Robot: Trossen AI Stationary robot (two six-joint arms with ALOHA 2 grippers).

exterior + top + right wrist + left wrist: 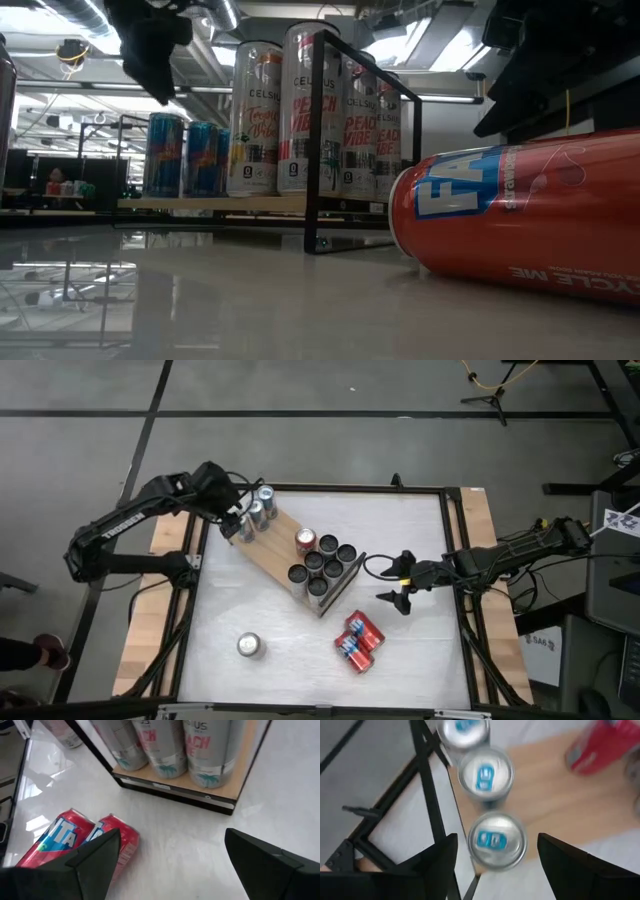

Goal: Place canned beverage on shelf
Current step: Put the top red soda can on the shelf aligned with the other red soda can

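While left hand (pixel 492 860) hangs spread above blue-tabbed silver can (pixel 496 840), right hand (pixel 170 855) released; light-wood shelf (pixel 275 545).

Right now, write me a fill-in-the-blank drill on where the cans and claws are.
1. The two red cans on the table lie on their ____.
2. The left claw hovers over the shelf's ____ cans.
3. The right claw holds ____.
4. The lone silver can stands ____ the shelf.

Missing: sides; blue-tabbed; nothing; off
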